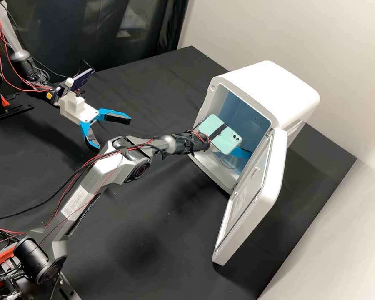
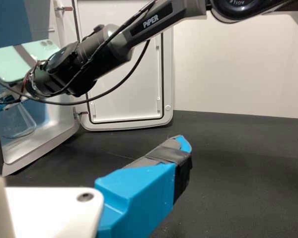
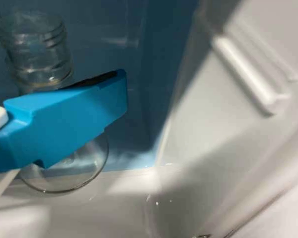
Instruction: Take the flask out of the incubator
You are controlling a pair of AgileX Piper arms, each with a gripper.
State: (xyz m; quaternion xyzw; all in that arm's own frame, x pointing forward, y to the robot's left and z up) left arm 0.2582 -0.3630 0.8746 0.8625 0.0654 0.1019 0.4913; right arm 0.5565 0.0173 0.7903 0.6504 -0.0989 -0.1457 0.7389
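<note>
R gripper (image 3: 107, 101) by flask (image 3: 37, 54); (incubator (image 1: 279, 87) open).

White incubator (image 1: 275, 89) (blue inside), clear flask (image 3: 37, 49), black bench (image 1: 154, 233), blue-fingered left claw (image 1: 111, 132)

Clear glass flask (image 3: 35, 49) upright on the floor inside white, blue-lined incubator (image 1: 279, 89) standing open

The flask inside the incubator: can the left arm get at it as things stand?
Probably not. The right arm lies across the open front of the incubator, close to the flask, and the left gripper hangs open over the bench, off to one side.
</note>
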